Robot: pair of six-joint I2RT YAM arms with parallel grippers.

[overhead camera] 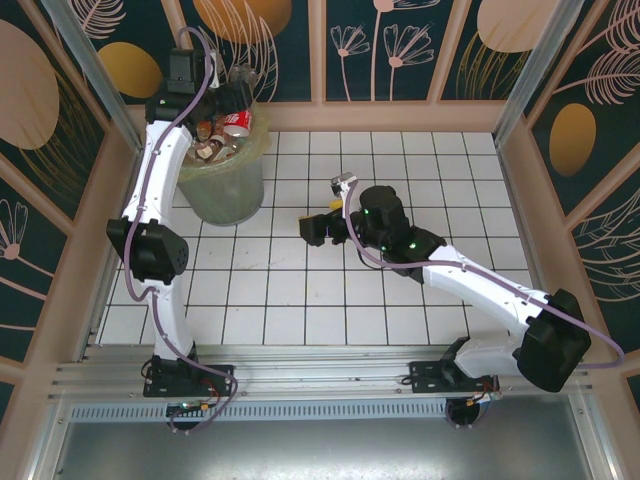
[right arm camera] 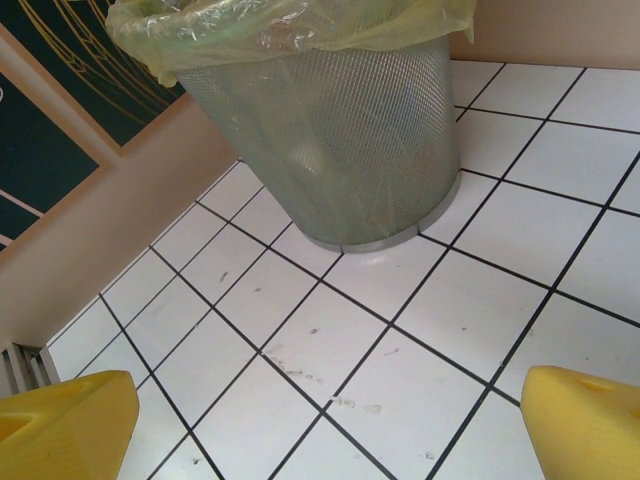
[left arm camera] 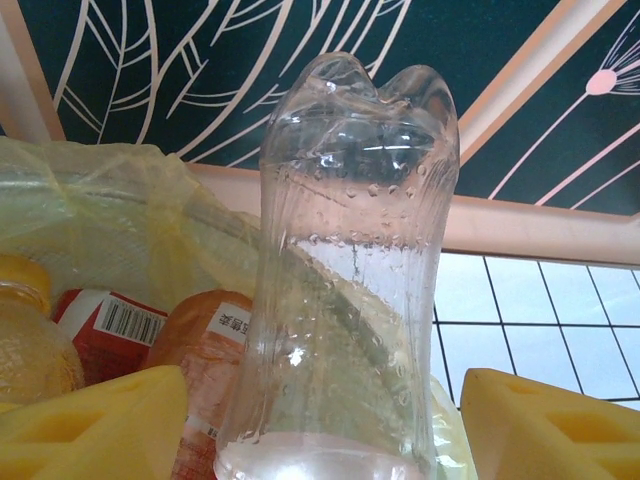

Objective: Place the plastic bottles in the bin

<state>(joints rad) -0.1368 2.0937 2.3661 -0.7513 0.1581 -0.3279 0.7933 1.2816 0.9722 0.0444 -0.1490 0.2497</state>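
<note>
A clear crushed plastic bottle (left arm camera: 350, 270) stands base-up between my left gripper's (left arm camera: 325, 400) yellow fingers (left arm camera: 100, 425), with a small gap on each side of it. That gripper (overhead camera: 235, 95) hangs over the bin (overhead camera: 222, 185), a round grey mesh bucket lined with a yellow-green bag (left arm camera: 110, 210). Several bottles lie inside the bin, among them one with a red label (left arm camera: 105, 330), one with an orange label (left arm camera: 205, 345) and a yellow one (left arm camera: 25, 330). My right gripper (overhead camera: 318, 228) is open and empty high over the tiles, facing the bin (right arm camera: 330, 130).
The white tiled table (overhead camera: 400, 180) is walled by peach frames and dark patterned panels (overhead camera: 400, 50). The bin stands in the far left corner against the wall. My right arm (overhead camera: 470, 275) stretches diagonally across the right half of the table.
</note>
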